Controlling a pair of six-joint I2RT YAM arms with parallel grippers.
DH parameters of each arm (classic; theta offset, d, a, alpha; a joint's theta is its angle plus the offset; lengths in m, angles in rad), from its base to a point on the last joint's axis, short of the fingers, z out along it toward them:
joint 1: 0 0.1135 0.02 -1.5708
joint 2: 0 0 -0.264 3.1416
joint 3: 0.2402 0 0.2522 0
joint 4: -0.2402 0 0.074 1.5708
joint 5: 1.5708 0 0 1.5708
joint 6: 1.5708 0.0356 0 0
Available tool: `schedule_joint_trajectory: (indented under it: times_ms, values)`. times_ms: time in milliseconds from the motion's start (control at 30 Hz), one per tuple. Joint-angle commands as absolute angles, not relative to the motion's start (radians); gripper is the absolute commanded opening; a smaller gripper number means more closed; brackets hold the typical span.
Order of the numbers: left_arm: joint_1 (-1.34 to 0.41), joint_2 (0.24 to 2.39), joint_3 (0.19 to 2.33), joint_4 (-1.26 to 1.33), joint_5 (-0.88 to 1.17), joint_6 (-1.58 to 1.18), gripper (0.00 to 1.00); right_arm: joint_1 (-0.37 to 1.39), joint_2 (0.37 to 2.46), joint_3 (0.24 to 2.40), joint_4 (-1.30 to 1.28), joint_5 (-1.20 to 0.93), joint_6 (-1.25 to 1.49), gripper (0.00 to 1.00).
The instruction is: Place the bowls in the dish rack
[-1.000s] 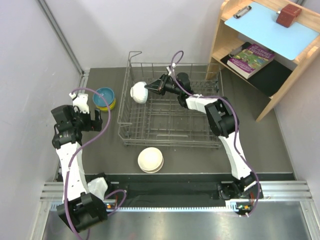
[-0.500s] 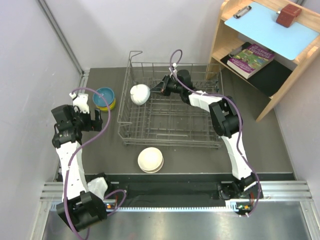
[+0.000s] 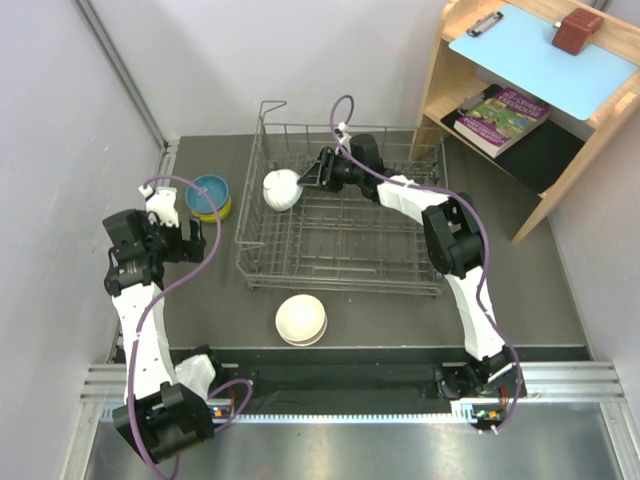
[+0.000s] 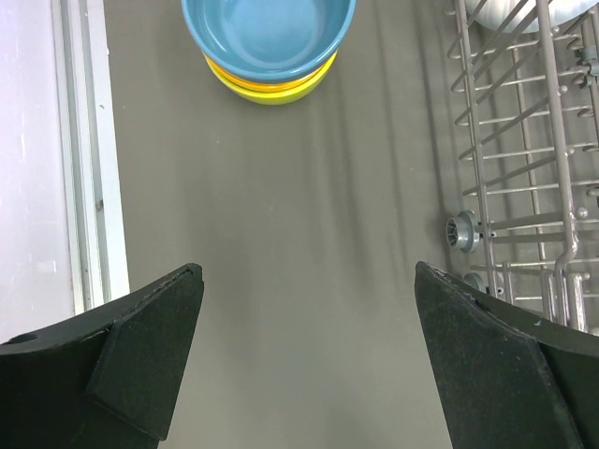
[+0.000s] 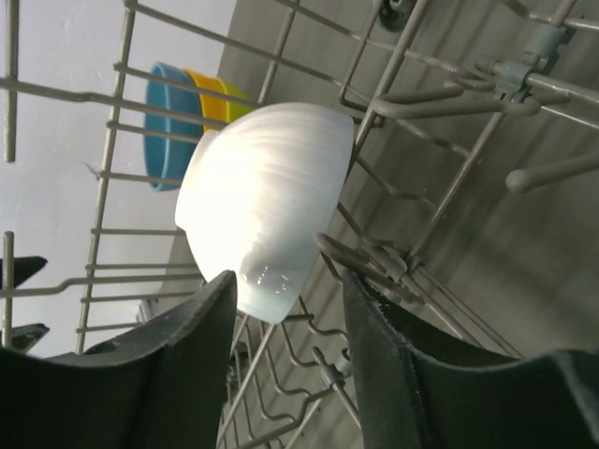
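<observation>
6 bowls make up the job, and we start with the biggest piece, the dish rack (image 3: 330,236), a grey wire basket with tall sides standing mid-table (image 3: 560,300) in front of both arms. Only 1 bowl is inside it.

That bowl is where the change lies. A second ago the right gripper (image 5: 288,290) was clamped on the white bowl (image 3: 282,187), carrying it over the rack's far-left corner. Now its jaws have parted to roughly half their spread and grip nothing. The bowl's lower edge sits just beyond the fingertips, and we cannot tell whether 1 pad brushes it. We read this as the release: the first bowl is delivered and 5 remain.

Next in size are the 2 stacks waiting outside. The beige pair (image 3: 301,320) sits just in front of the rack's near wall. The blue bowl (image 4: 270,33) is nested on an orange and a yellow-green one, left of the rack.

The left gripper (image 4: 307,269) hovers over bare table near that coloured stack — jaws fully spread, empty.

Smallest, the white bowl itself: glossy and ribbed, tipped on its side, leaning among the prongs in the far-left corner, its rounded underside turned toward the right wrist camera — it looks settled, though only the wires hold it.
</observation>
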State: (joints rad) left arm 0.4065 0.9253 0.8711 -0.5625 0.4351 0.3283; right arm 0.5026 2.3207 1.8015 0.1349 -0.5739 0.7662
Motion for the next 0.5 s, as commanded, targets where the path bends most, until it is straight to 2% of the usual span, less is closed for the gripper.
schedule_joint_trajectory:
  times_ms: [0,167,300,467]
  values:
    - [0.414,0.907,0.865,-0.557,0.462,0.337,0.99,0.474,2.298,1.818,-0.026,-0.485,0.689,0.51]
    - [0.414,0.897,0.865,-0.554,0.468,0.331,0.99,0.476,2.26,1.799,-0.026,-0.523,0.68,0.52]
    - [0.414,0.888,0.859,-0.552,0.472,0.331,0.99,0.477,2.25,1.796,-0.009,-0.659,0.718,0.54]
    - [0.414,0.879,0.847,-0.549,0.489,0.33,0.99,0.48,2.237,1.769,0.141,-0.793,0.799,0.57]
